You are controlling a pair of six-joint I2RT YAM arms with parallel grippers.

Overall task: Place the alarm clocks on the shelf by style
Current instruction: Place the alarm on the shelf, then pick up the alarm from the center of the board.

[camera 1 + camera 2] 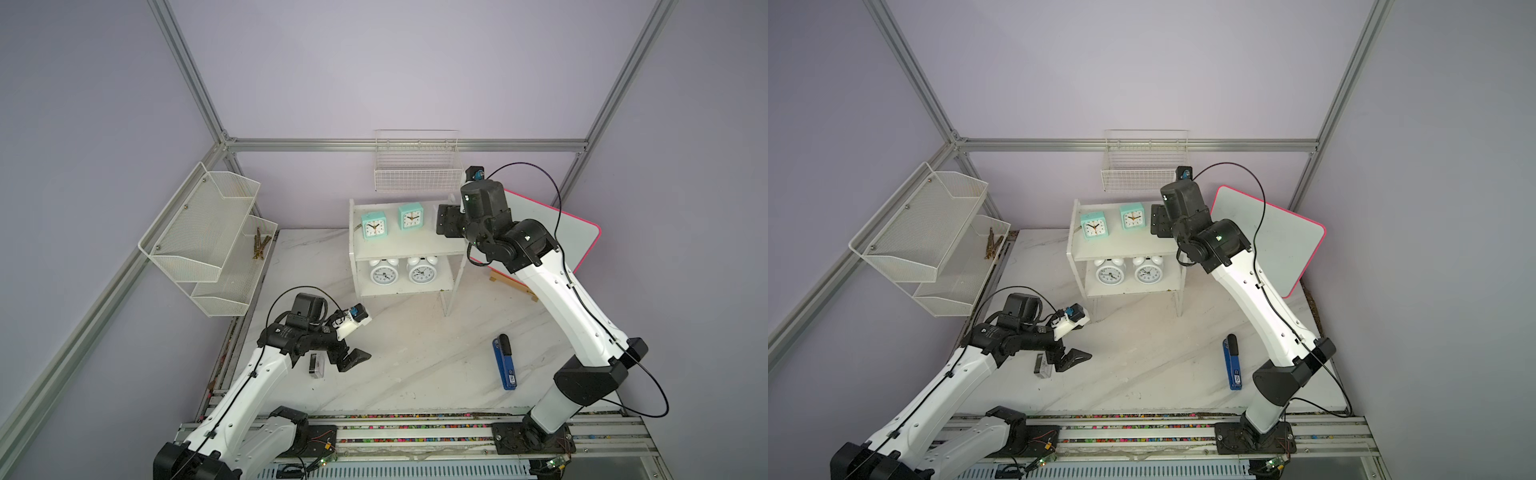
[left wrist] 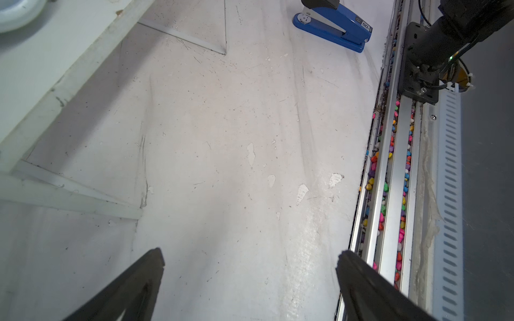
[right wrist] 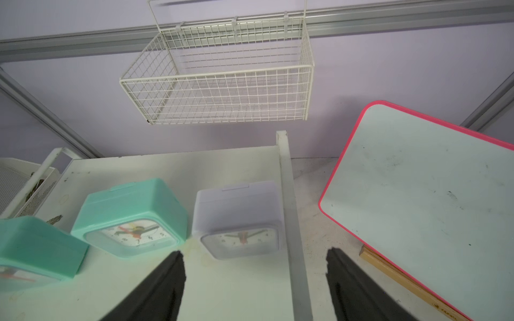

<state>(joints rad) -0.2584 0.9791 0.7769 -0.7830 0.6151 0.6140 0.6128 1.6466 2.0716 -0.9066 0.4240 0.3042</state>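
Note:
The white shelf (image 1: 411,249) stands at the back of the table. Two mint green alarm clocks (image 1: 375,226) (image 1: 411,216) stand on its upper board, and two round white twin-bell clocks (image 1: 383,274) (image 1: 421,272) on the lower one. In the right wrist view a lilac-white clock (image 3: 239,219) stands on the upper board beside a mint one (image 3: 130,211), against the side panel. My right gripper (image 3: 254,254) is open just short of it, nothing between its fingers. My left gripper (image 2: 250,253) hangs open over bare table. A clear and black box (image 1: 316,365) lies beside it.
A blue stapler (image 1: 505,361) lies on the table toward the right. A pink-edged whiteboard (image 1: 540,232) leans right of the shelf. A wire basket (image 1: 417,166) hangs on the back wall, and a mesh rack (image 1: 208,237) on the left. Coloured pebbles (image 2: 389,166) fill the front rail.

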